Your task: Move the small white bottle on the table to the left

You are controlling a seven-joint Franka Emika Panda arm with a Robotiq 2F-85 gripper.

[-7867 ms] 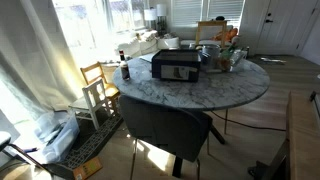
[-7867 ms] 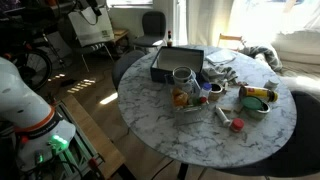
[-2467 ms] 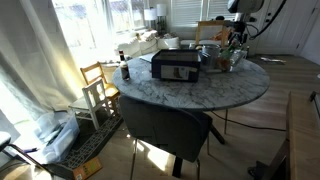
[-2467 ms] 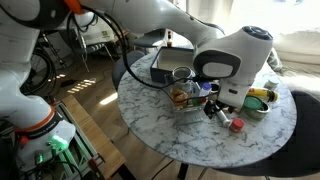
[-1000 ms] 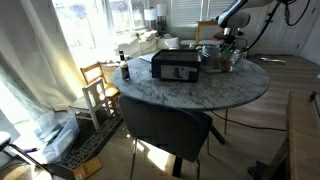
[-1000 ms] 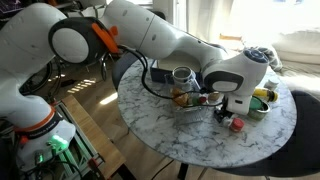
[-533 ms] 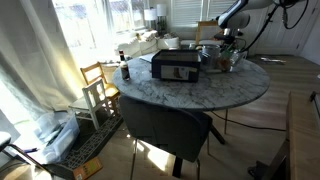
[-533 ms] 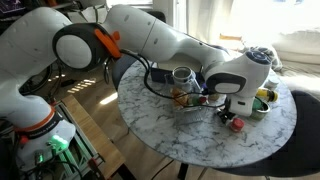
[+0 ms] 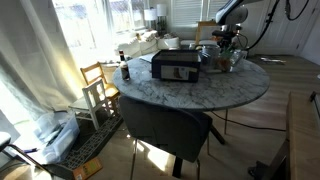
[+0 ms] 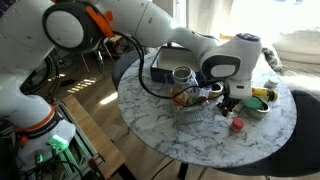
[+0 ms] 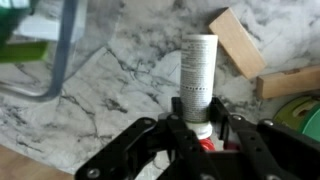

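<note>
Clutter crowds the marble counter (image 10: 190,142), so a rightward carry could clip the wooden block (image 11: 238,40) nearby; the hand (image 11: 200,120) straddles the small white bottle (image 11: 198,75), which is held up off the stone, white cap (image 11: 205,143) toward the wrist; jaws stand partly apart, flanking it closely, in contact; gripped so near the cap, it may pivot or roll free.

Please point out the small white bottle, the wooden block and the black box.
Small white cylindrical bottle (image 11: 198,75), wrist view: mid-body.
Pale wooden block (image 11: 238,42), wrist view: top face.
Black open box, in an exterior view: front face.
</note>
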